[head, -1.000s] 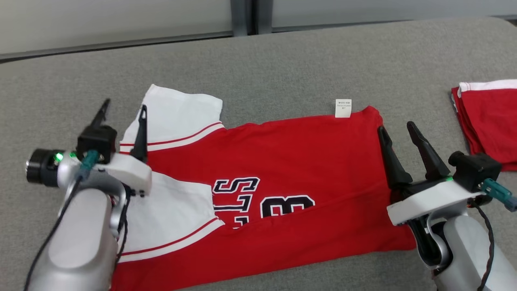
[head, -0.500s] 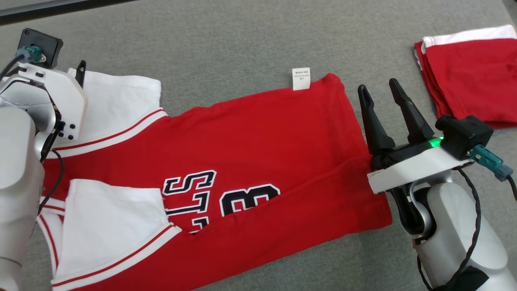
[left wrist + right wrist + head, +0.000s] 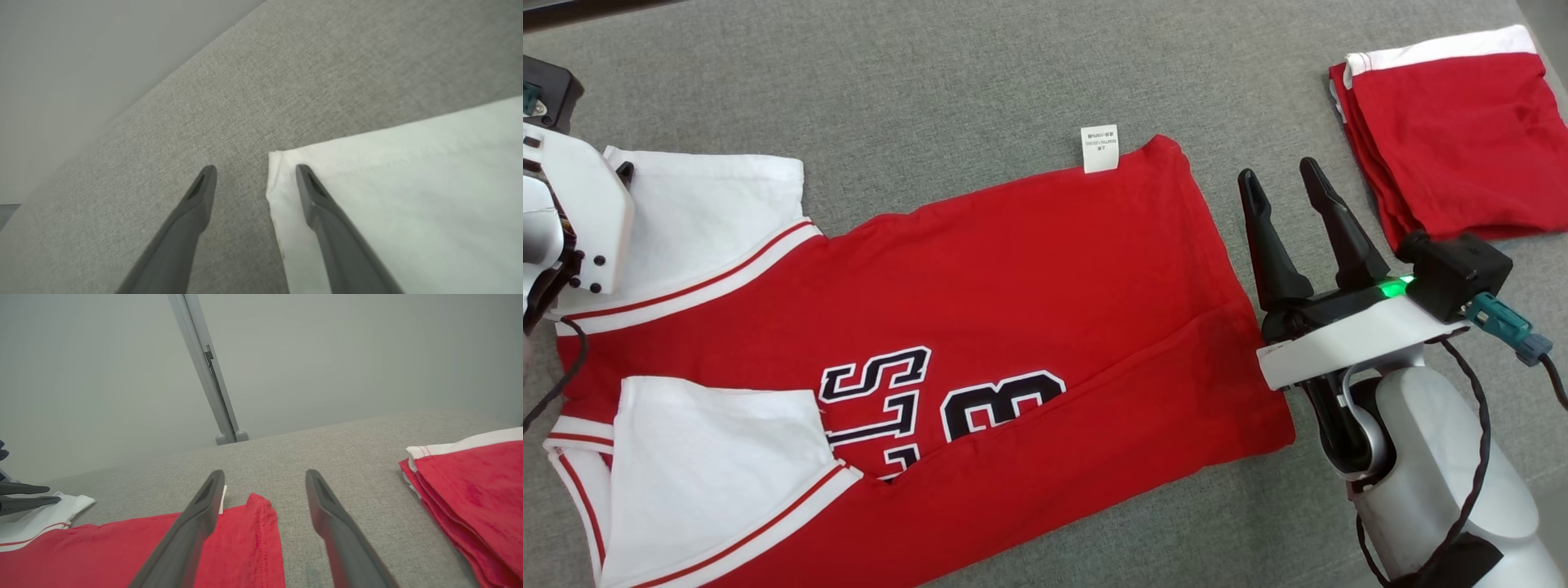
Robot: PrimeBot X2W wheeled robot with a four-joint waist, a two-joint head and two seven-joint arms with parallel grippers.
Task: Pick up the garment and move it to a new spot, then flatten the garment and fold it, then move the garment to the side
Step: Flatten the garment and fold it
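Currently the garment point(image 3: 980, 327), a red jersey with white sleeves, lies spread on the grey bench point(image 3: 931, 73). In the head view its sleeve end points toward 9 o'clock and its hem toward 3 o'clock. The long edge at 6 o'clock is turned over the body and covers part of the black lettering. A white label point(image 3: 1099, 149) projects from the 12 o'clock edge. A separate folded red stack point(image 3: 1445, 131) sits well apart at 2 o'clock.

Left gripper point(image 3: 256, 167): fingers parted wide, holding nothing. One finger is over the corner of the far white sleeve point(image 3: 408, 196), the other over bare bench. Contact with the cloth cannot be determined.

Right gripper point(image 3: 1279, 170): fingers parted, empty, just beside the hem at 3 o'clock, tips pointing toward 12 o'clock.

Handling assessment: the fabric appears light, soft and entirely limp. It will likely sag between grip points and hold no shape. The doubled edge may slide apart if only the top layer is caught.

Recommended hold: pinch at corners, taking all layers. Use the sleeve corner on the left and the hem corner near the label on the right. Keep light tension between both grips to limit wrinkling
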